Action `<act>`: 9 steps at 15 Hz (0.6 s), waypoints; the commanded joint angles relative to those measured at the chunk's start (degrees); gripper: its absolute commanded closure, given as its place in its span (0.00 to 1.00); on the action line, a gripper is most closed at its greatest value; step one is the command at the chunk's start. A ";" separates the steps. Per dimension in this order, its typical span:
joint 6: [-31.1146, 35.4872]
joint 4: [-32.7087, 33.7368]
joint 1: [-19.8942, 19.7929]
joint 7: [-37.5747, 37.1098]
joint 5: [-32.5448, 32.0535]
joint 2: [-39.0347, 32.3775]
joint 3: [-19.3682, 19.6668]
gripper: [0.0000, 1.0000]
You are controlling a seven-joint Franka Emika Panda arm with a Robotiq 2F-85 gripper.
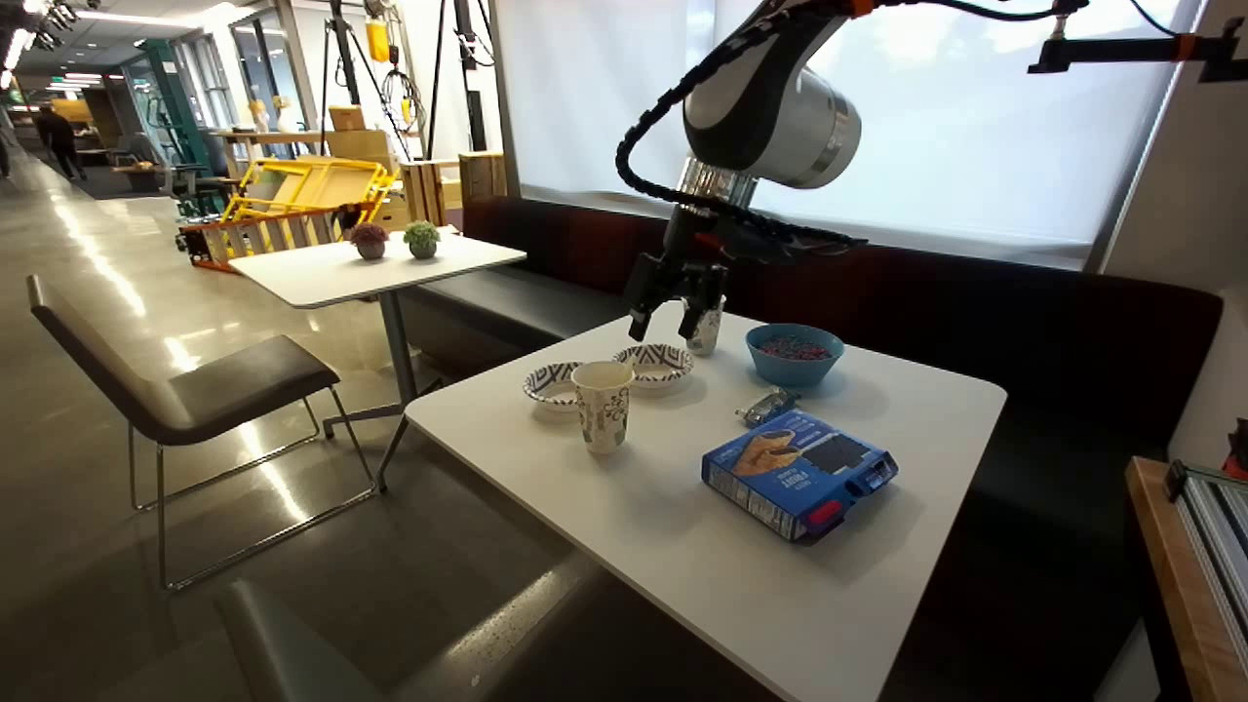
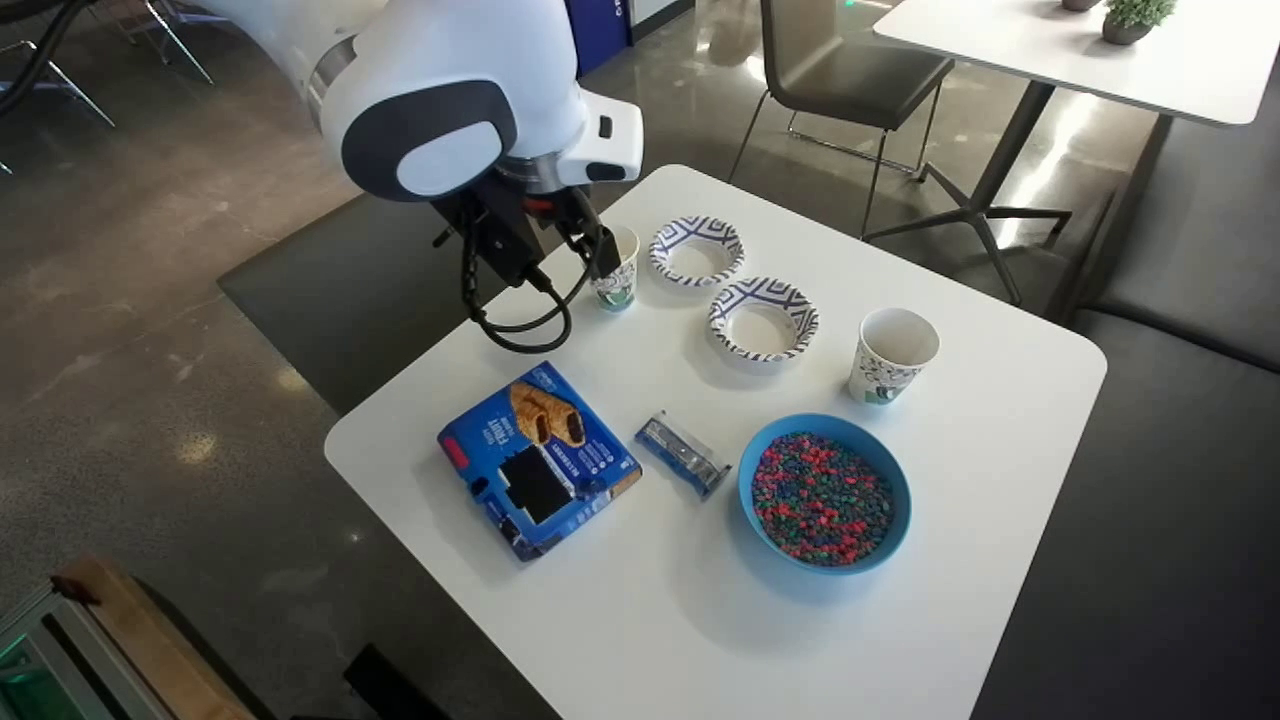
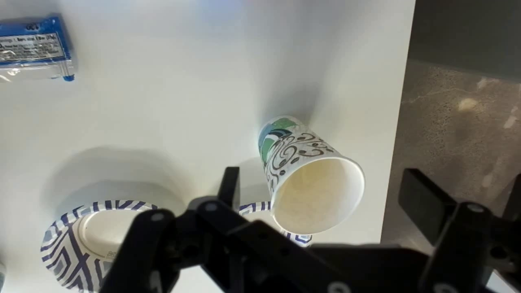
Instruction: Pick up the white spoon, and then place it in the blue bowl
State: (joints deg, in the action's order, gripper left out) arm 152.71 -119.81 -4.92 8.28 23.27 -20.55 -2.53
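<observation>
The blue bowl stands at the table's far side in an exterior view, holding small coloured bits; its inner wall shows in an exterior view. The white spoon is not clearly seen. A small pale shape shows by the rim of the near printed cup; I cannot tell whether it is the spoon. My gripper is open and empty above the table. In the wrist view its fingers are wide apart, with that cup showing between and below them, nothing held. The gripper partly hides the cup in an exterior view.
Two patterned paper dishes lie beside the near cup. Another printed cup stands close to the blue bowl. A blue box and a small wrapped packet lie on the white table. The near cup is close to the table edge.
</observation>
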 commanded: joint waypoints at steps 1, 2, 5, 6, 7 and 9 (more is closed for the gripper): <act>-1.73 3.99 -1.13 -0.58 -0.87 -3.82 -0.92 0.00; -1.80 4.67 -1.03 -1.25 -1.17 -4.54 -0.79 0.04; -1.91 6.28 -1.23 -1.65 -1.17 -6.39 -1.00 0.21; -1.91 6.73 -1.27 -1.87 -1.21 -6.86 -0.99 0.30; -1.84 7.12 -1.28 -2.09 -1.26 -7.31 -0.97 0.36; -1.91 7.84 -1.45 -2.30 -1.16 -8.06 -1.09 0.45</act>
State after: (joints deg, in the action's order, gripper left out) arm 152.66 -114.43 -5.33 7.69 23.10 -26.63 -2.78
